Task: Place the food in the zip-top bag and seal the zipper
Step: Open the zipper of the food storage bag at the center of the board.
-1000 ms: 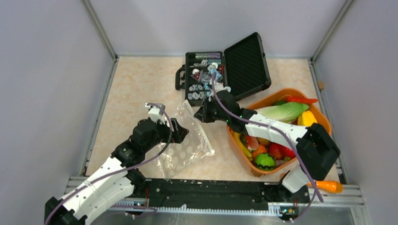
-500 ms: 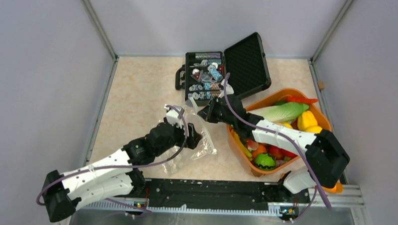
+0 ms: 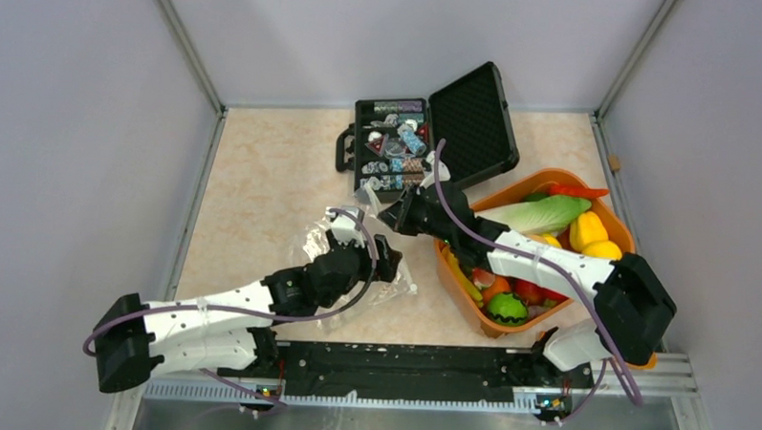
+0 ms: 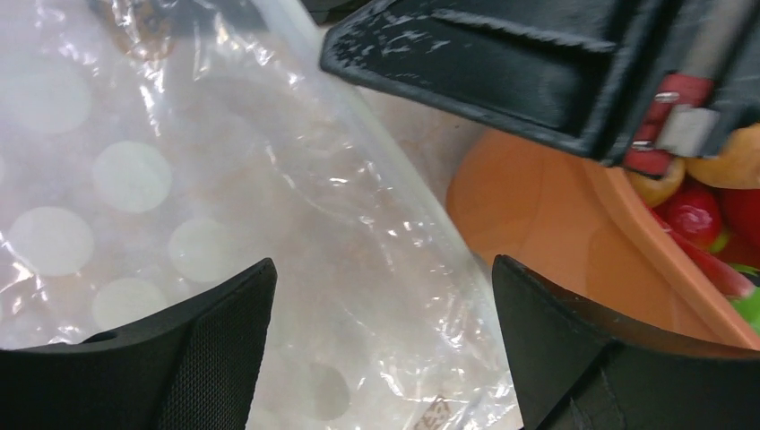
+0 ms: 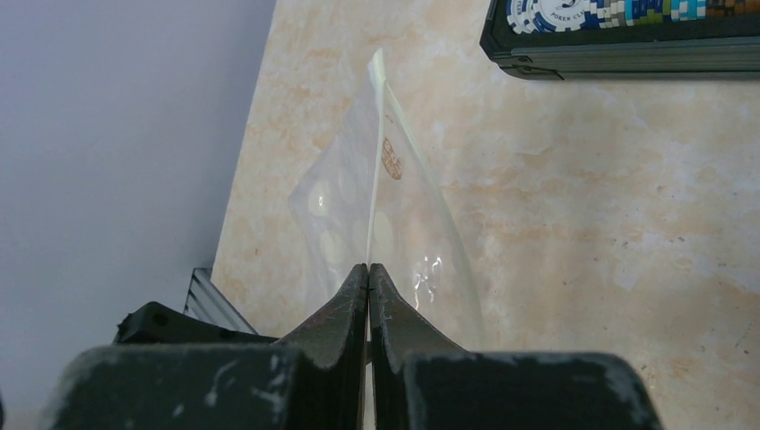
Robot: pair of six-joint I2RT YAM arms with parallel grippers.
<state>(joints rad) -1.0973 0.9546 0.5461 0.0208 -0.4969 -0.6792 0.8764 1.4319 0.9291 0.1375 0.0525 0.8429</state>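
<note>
- The zip-top bag looks thin, light, floppy and slippery.
- Right jaws are pinched together on its zipper edge, likely the stiffest part to hold.
- Left jaws stand apart over it.

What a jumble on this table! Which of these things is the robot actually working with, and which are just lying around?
Part of the job:
- zip-top bag and its zipper
- toy food, in the orange tub
- right gripper, shut on the bag's edge
- left gripper, open over the bag

Just lying about:
- open black case
- poker chips inside it
</note>
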